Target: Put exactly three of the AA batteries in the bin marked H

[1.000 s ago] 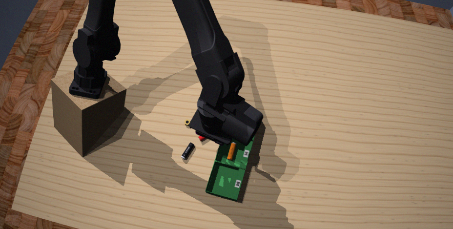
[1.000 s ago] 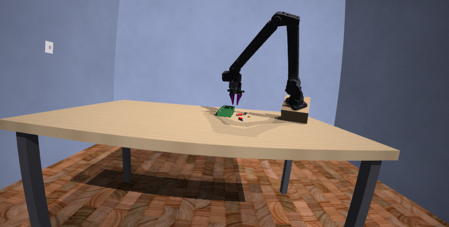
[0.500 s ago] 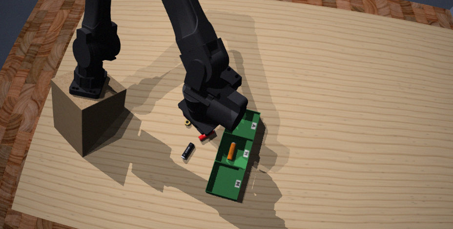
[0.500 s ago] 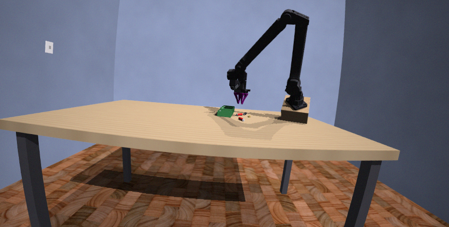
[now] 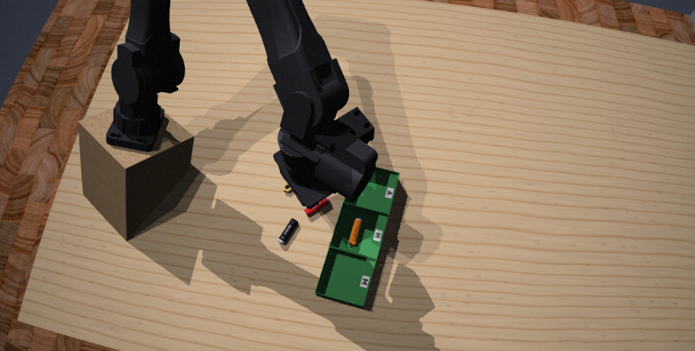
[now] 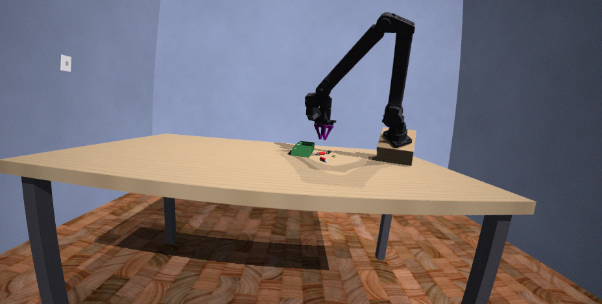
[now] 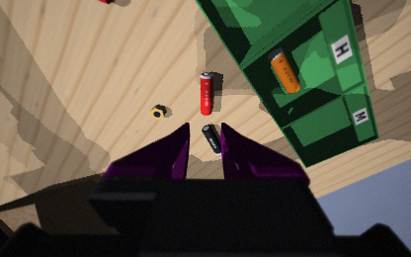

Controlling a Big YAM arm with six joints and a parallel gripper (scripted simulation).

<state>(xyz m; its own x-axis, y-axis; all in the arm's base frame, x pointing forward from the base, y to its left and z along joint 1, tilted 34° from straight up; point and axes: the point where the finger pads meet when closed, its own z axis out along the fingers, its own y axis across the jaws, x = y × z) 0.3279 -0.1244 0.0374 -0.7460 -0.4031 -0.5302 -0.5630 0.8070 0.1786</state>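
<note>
A green three-compartment bin [image 5: 359, 239] lies on the table, marked A, H and M. An orange AA battery [image 5: 355, 231] lies in the middle compartment, H; the wrist view also shows it [image 7: 285, 73]. A red AA battery [image 5: 317, 207] lies on the table just left of the bin, partly under my wrist. A black AA battery [image 5: 287, 231] lies further left. My gripper [image 7: 205, 128] hangs well above the table beside the bin, over the red and black batteries. Its purple fingers stand slightly apart with nothing between them. The black battery [image 7: 211, 139] shows through the gap, on the table below.
A small yellow nut [image 7: 158, 113] lies on the table near the red battery [image 7: 205, 93]. Another small red thing [image 7: 107, 1] shows at the top edge of the wrist view. The arm's base stands on a brown block [image 5: 131, 174] at the left.
</note>
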